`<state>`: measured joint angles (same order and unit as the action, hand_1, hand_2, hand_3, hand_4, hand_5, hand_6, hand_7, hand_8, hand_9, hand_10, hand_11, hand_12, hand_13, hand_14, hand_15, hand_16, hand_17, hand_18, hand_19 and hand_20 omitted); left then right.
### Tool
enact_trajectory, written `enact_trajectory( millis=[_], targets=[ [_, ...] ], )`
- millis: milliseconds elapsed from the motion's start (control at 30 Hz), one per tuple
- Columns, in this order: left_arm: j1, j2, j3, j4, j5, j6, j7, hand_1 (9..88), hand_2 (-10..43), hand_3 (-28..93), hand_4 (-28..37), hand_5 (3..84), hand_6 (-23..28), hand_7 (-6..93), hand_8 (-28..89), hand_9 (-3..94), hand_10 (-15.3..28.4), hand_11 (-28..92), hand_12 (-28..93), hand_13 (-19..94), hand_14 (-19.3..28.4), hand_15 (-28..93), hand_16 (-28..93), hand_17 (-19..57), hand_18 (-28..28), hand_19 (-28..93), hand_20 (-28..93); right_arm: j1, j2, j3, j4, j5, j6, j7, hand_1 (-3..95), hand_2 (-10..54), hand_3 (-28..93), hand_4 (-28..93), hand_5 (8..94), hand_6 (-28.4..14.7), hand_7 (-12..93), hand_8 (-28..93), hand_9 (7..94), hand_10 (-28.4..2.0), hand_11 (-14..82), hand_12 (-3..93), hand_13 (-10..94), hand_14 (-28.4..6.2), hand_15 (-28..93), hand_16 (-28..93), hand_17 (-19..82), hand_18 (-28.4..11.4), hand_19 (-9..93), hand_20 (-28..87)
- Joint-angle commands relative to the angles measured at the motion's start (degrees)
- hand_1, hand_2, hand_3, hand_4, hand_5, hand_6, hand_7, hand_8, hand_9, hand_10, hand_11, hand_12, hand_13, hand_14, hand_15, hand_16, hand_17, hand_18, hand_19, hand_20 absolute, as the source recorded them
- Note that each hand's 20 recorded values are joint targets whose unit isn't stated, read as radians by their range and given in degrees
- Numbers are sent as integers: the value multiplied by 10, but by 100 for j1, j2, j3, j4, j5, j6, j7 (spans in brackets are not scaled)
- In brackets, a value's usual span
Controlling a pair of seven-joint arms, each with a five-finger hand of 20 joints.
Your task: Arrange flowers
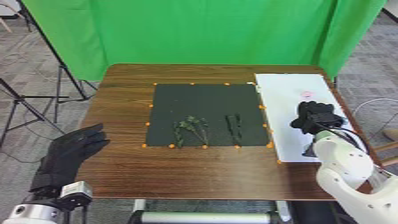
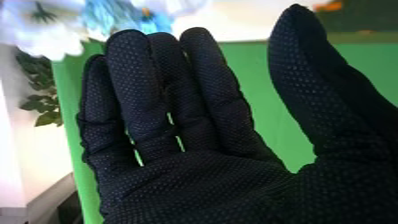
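1. Farthest left, the left robot hand [image 1: 71, 150] hangs by the counter [image 1: 178, 175], straight fingers reaching toward its left edge.
2. Along to the middle, I see a dark mat [image 1: 200, 102] ringed by orange dots [image 1: 171, 146].
3. A few leafy stems [image 1: 193, 126] lie on the mat, toward its near side.
4. Just to their right, apart from them, lie some slim dark pieces [image 1: 234, 126]; I can't tell exactly what they are.
5. Next comes a long white sheet [image 1: 282, 92], with a small pink thing [image 1: 307, 94] on its far part.
6. The right robot hand [image 1: 317, 117] is over that sheet, nearer than the pink thing. In the right wrist view its fingers are straight and close together, the thumb spread well away. White flowers [image 2: 58, 32] and blue flowers [image 2: 129, 17] show beyond the fingertips, with green leaves [image 2: 40, 105] near the fingers.
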<state>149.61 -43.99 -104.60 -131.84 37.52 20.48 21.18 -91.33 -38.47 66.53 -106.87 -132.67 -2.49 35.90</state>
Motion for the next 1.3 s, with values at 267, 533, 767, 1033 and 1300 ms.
enact_trajectory(
  millis=[267, 533, 767, 1033, 1300],
  targets=[
    [-86, -166, 42, -15, 142, -159, -175, 268, 62, 826, -139, 456, 138, 136, -85, 378, 220, 351, 87, 272, 283, 579, -123, -99, 213, 565, 112, 371, -149, -419, 476, -209, -173, 273, 333, -83, 847, -254, 537, -70, 243, -138, 528, -169, 201, 168, 466, -185, 706, 155, 192, -284, 732, 289],
    [-124, -228, 32, -13, 195, -213, -243, 268, 62, 826, -140, 456, 139, 135, -85, 378, 221, 351, 87, 272, 283, 579, -123, -99, 212, 565, 112, 608, -97, -869, 754, -740, 521, 510, 493, -87, 761, -281, 661, -29, 320, -25, 732, -106, 192, 237, 609, -109, 642, 260, 242, -251, 777, 250],
    [-97, -222, 42, -17, 183, -185, -203, 268, 63, 825, -140, 455, 138, 135, -85, 377, 221, 351, 87, 272, 283, 579, -123, -99, 213, 565, 112, 762, -86, -1028, 946, -971, 885, 523, 570, -93, 737, -282, 773, 0, 301, 29, 890, -75, 122, 371, 706, -55, 602, 332, 287, -228, 801, 242],
    [63, -173, -53, -40, 113, -111, -53, 266, 63, 826, -140, 457, 139, 136, -85, 377, 220, 351, 87, 271, 283, 578, -124, -99, 213, 565, 112, 994, -53, -1128, 659, -1091, 1260, 368, 587, -95, 734, -283, 791, -6, 289, 58, 906, -66, 134, 400, 726, -55, 619, 347, 295, -232, 816, 254],
    [357, -245, -270, -70, 34, -56, 35, 267, 62, 826, -140, 456, 139, 136, -84, 377, 221, 351, 87, 272, 283, 578, -123, -100, 213, 565, 112, 1897, -180, -2054, -85, -886, 1692, -100, 580, -95, 751, -283, 799, -7, 284, 71, 912, -63, 137, 406, 731, -57, 626, 347, 298, -236, 820, 260]
  ],
)
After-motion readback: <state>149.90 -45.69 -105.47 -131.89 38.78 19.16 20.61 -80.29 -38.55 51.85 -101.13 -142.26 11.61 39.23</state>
